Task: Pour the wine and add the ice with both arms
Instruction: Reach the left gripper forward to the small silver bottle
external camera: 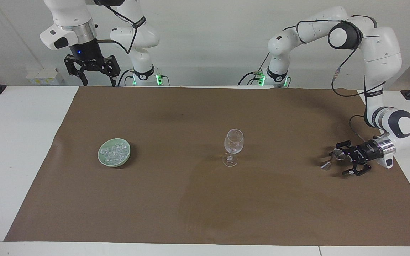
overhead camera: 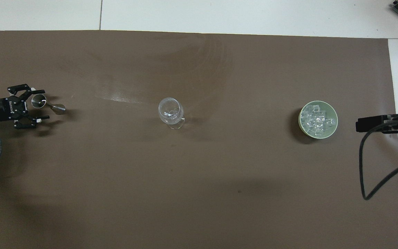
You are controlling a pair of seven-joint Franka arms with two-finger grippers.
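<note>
Toward the left arm's end of the surface: a small steel jigger, two cones joined at a thin waist, standing upright with its open cup raised. Low beside it, the left pincer, turned sideways, fingers spread wide, upper finger close by the cup; contact not clear, nothing pinched yet.

Judged light, rigid and slick. Best taken at the narrow waist, where the flare above and below should stop it sliding through. A squeeze on the polished cone walls likely to squirt it out. Any liquid inside not visible; if filled, to be kept level until over the glass.

Near the middle of the surface: a stemmed wine glass, upright, its cup looking empty. Thin, brittle, top-heavy on a small foot; easy to topple with a knock at the rim. Better left standing and poured into from above.

Toward the right arm's end: a pale green bowl with the ice heaped inside. Cubes small, hard, glassy, probably slippery; one at a time, pinched across flat faces, top of the heap first.

Right pincer waiting high over the right arm's end of the surface, fingers spread, empty.
</note>
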